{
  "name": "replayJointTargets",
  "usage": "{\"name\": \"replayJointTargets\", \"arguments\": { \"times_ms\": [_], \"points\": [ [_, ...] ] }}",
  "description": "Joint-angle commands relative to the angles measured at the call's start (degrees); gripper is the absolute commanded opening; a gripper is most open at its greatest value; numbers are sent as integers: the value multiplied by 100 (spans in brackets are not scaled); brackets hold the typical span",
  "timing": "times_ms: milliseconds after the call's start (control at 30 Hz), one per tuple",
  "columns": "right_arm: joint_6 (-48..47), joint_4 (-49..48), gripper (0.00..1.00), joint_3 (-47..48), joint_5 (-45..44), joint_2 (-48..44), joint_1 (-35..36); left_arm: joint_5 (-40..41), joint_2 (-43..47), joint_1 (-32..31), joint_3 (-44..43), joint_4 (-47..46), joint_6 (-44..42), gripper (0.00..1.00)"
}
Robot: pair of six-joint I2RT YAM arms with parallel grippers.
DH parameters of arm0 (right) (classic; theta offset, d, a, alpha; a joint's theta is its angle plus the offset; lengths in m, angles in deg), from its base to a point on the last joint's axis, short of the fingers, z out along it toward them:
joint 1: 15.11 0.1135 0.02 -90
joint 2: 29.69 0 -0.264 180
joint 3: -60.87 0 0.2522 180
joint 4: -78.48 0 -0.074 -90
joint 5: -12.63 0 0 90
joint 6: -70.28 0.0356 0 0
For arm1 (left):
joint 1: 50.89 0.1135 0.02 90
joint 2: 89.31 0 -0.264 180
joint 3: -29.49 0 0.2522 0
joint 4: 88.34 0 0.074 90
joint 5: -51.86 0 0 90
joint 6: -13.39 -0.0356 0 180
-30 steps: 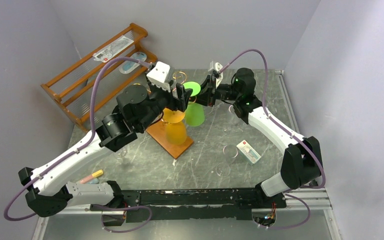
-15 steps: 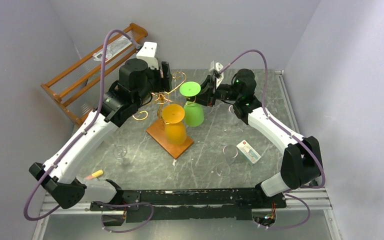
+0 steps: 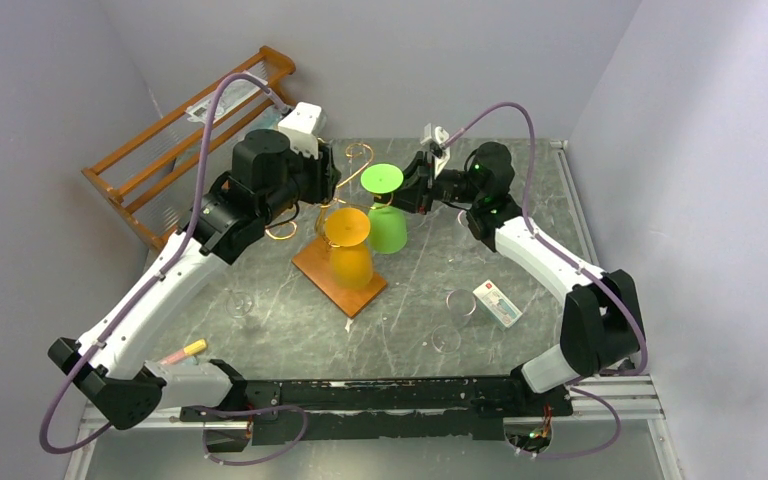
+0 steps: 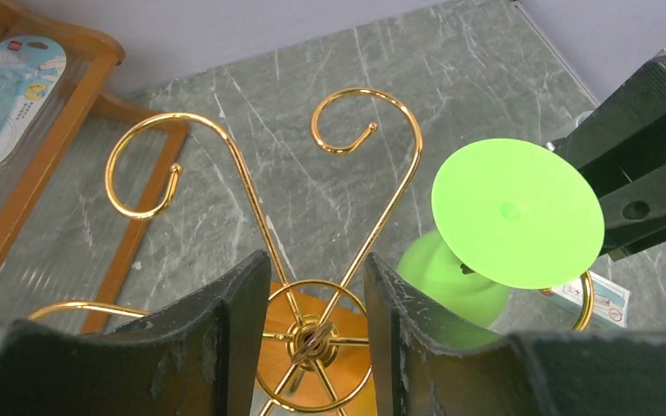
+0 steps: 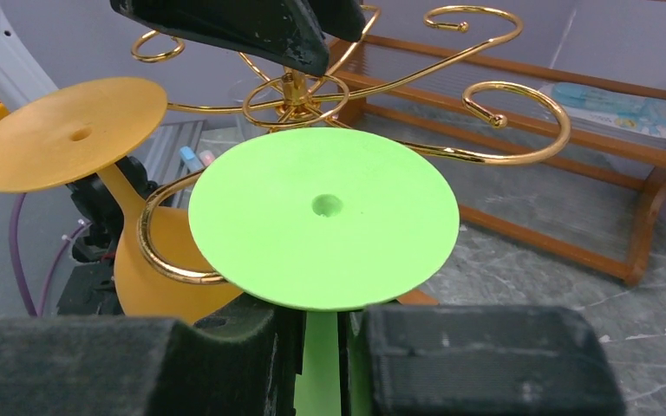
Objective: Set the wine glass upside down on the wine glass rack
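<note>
Clamping the green wine glass (image 5: 323, 208), the right end effector (image 5: 321, 328) may jam its foot against the wine glass rack (image 3: 312, 266); left end effector (image 4: 314, 270) closing.

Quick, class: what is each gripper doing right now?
Left gripper: closing, fingers still apart over the rack centre, holding nothing.
Right gripper: shut on the green wine glass stem.

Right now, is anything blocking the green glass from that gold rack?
Nothing visible. The green wine glass, in the right gripper, sits at a curled arm of the gold rack. The orange glass hangs beside it, and the left gripper is closing over the rack's middle, clear of its path.
</note>
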Motion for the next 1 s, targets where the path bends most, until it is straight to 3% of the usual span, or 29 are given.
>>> {"name": "replayJointTargets", "arguments": {
  "times_ms": [0, 300, 700, 967],
  "points": [
    [147, -280, 0, 16, 249, 125, 5, -62, 202, 59, 115, 267, -199, 49],
    [288, -433, 0, 86, 464, 192, -7, 70, 259, 76, 302, 335, -276, 39],
    [373, -245, 0, 307, 855, 297, -8, -41, 138, 71, 433, 231, -332, 7],
    [445, -143, 0, 102, 91, 135, 24, -114, 95, 75, 520, 213, -265, 5]
  ]
}}
